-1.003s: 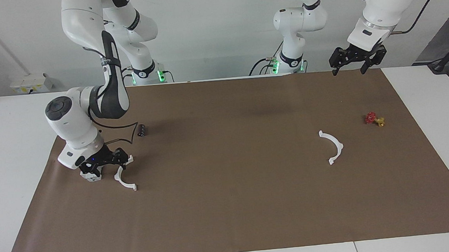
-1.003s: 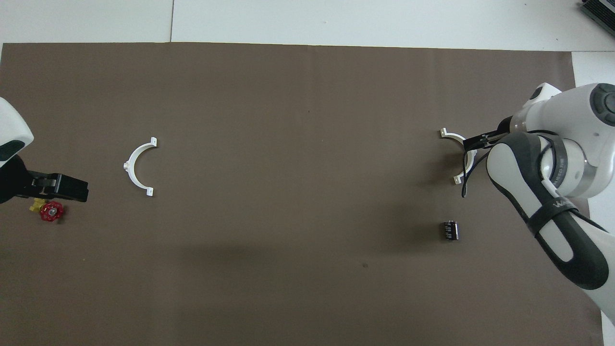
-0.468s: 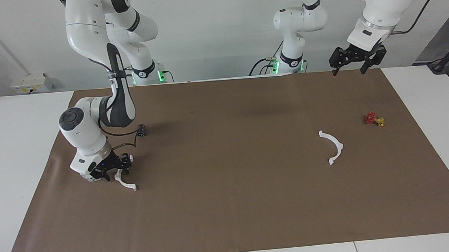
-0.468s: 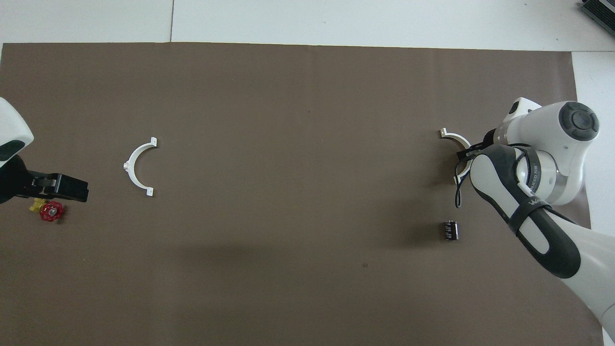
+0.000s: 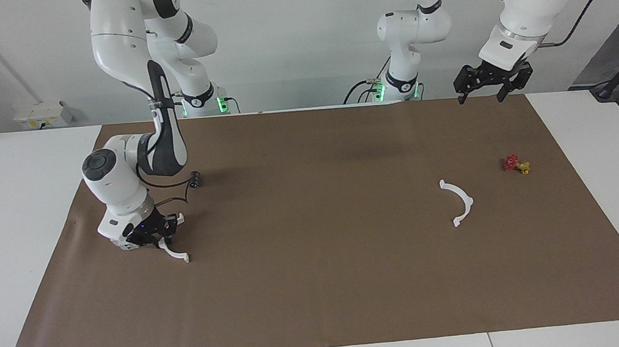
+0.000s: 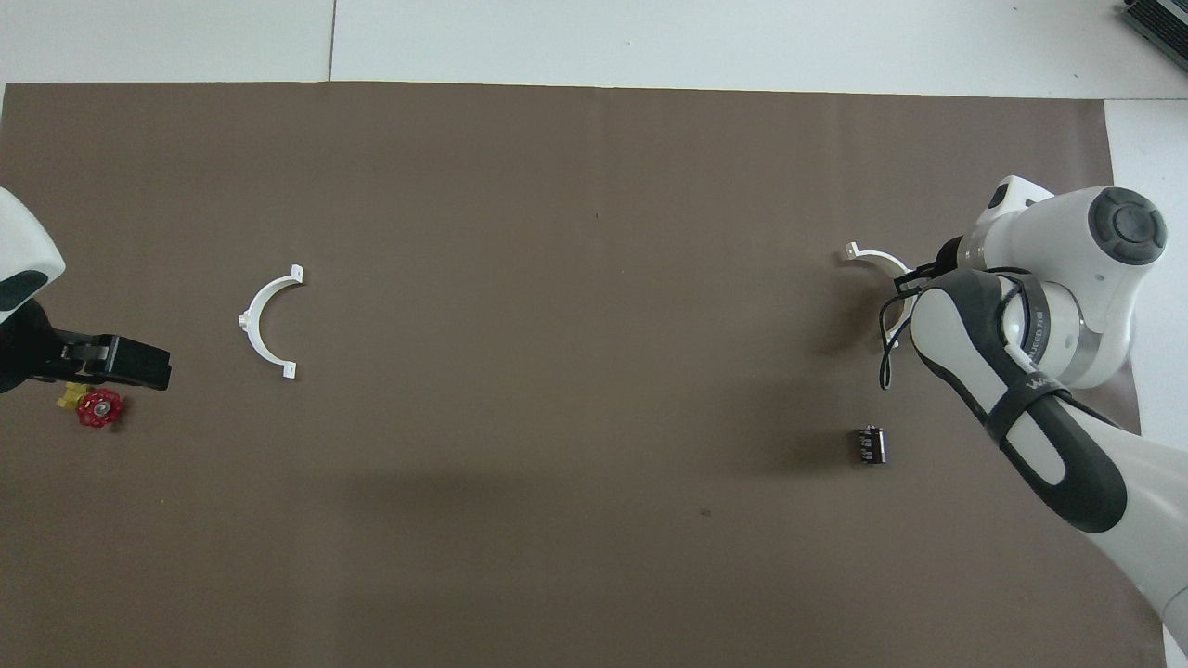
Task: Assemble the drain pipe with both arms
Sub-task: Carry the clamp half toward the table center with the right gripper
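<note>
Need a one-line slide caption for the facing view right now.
Right gripper shut on one white half-ring on the brown mat; left gripper waits open above the mat; second half-ring lies untouched.

You've got a white table (image 5: 29, 215) w/ a brown mat (image 5: 317, 282) on top, plain white wall (image 5: 289, 33) at the robots' end.

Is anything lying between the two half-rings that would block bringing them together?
Nothing visible does. The right claw is shut on one half-ring; bare brown mat runs from it to the other half-ring. The small black part lies nearer the robots, off that line.
</note>
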`<action>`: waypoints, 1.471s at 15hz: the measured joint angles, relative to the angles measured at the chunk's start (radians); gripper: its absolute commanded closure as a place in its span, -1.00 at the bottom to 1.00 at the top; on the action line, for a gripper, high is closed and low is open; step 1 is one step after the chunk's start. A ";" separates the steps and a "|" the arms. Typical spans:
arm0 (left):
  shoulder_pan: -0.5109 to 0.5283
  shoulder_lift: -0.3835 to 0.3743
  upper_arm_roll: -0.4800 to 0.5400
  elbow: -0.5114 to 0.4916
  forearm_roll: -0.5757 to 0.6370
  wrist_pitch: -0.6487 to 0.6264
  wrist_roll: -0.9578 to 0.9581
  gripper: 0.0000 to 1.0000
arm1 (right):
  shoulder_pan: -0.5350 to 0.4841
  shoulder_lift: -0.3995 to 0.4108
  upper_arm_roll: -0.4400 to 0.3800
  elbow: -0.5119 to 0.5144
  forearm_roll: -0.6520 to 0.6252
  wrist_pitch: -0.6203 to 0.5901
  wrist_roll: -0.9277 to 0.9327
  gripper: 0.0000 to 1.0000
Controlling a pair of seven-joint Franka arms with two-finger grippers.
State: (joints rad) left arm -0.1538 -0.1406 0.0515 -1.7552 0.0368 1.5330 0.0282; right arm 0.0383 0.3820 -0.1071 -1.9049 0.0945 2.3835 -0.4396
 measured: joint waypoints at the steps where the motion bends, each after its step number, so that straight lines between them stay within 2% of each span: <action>1: 0.000 0.000 0.000 0.000 0.000 0.000 0.000 -1.00 | 0.007 0.000 0.006 0.031 0.003 -0.038 0.015 1.00; 4: 0.000 0.000 0.000 0.000 0.000 0.000 0.000 -1.00 | 0.097 -0.001 0.018 0.106 0.003 -0.113 0.197 1.00; 8: 0.000 0.000 0.000 0.000 0.000 0.000 0.000 -1.00 | 0.266 0.006 0.021 0.119 0.003 -0.115 0.458 1.00; 12: 0.000 0.000 0.000 0.000 0.000 0.000 0.000 -1.00 | 0.395 0.045 0.021 0.120 0.002 -0.085 0.675 1.00; 16: 0.000 0.000 0.000 0.000 0.000 0.000 0.000 -1.00 | 0.469 0.094 0.020 0.124 0.000 -0.037 0.789 1.00; 22: 0.000 0.000 0.000 0.000 0.000 0.000 0.000 -1.00 | 0.518 0.099 0.019 0.125 -0.001 -0.036 0.869 1.00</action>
State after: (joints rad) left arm -0.1539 -0.1406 0.0512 -1.7552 0.0366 1.5330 0.0281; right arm 0.5564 0.4810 -0.0878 -1.7800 0.0931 2.3475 0.4291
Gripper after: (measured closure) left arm 0.000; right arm 0.793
